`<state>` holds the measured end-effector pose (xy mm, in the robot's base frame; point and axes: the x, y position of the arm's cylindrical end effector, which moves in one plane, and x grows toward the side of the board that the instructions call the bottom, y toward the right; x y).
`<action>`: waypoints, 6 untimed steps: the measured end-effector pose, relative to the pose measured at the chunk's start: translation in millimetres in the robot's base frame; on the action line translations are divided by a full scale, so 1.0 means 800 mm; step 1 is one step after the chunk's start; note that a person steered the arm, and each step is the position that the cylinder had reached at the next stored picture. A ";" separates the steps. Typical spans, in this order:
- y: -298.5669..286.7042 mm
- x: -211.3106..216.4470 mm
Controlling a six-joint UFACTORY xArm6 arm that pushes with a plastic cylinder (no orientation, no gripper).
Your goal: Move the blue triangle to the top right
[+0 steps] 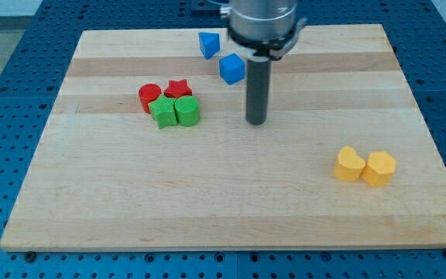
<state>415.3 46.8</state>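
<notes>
Two blue blocks lie near the view's top centre of the wooden board [207,201]. The upper one [208,43] looks like the blue triangle; the lower one [232,68] looks like a blue cube. My tip [256,122] rests on the board below and to the right of the blue cube, a short gap apart from it, and farther below and right of the blue triangle. It touches no block.
A red cylinder [149,96], a red star [178,88], a green star-like block [162,112] and a green rounded block [186,111] cluster at left of centre. Two yellow blocks [350,164] [379,168] lie together at the lower right.
</notes>
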 end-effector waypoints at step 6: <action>0.011 -0.257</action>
<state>209.8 55.6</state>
